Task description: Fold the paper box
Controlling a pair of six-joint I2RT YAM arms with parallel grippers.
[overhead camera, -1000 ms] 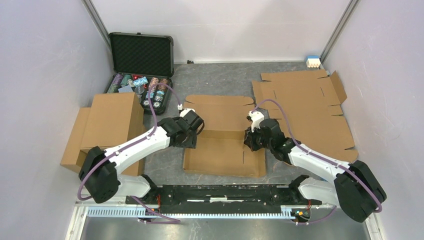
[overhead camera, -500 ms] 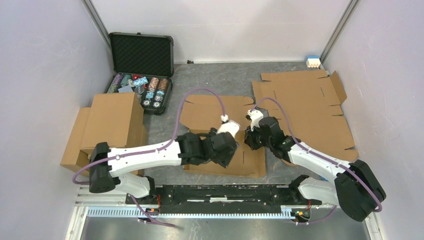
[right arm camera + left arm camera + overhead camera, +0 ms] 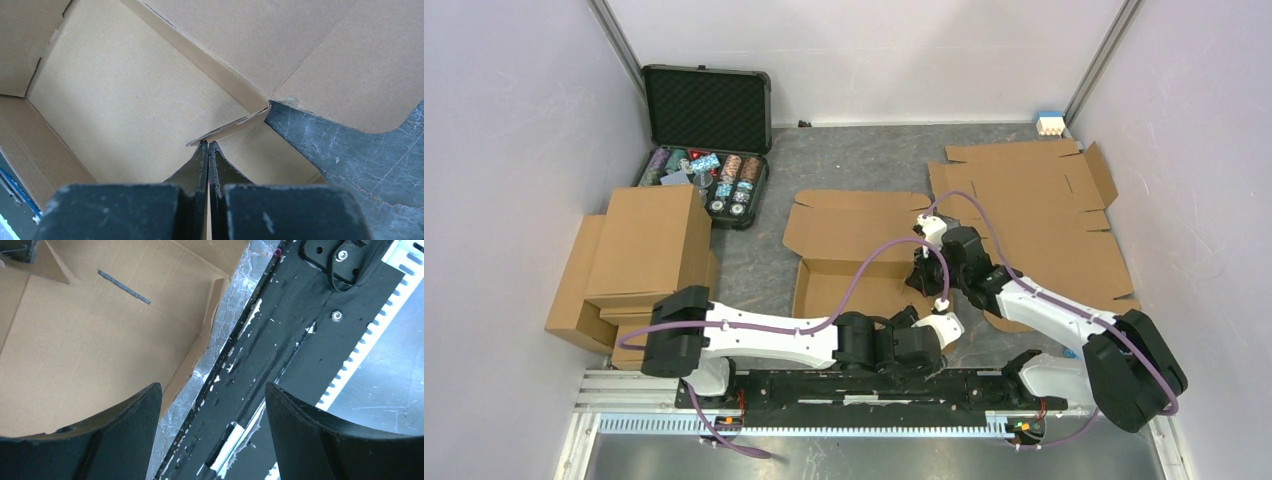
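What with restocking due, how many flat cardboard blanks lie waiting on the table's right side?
1 visible: the blank by the back right corner, partly under the right arm. More may be hidden beneath it.

Through the top camera I look steeply down from high at 6 o'clock, taking in the whole desk (image 3: 864,160). My left wrist camera sits close over the paper box (image 3: 75,340) at its 5 o'clock corner. My right wrist camera is closer still, at 2 o'clock. All three views share that box.
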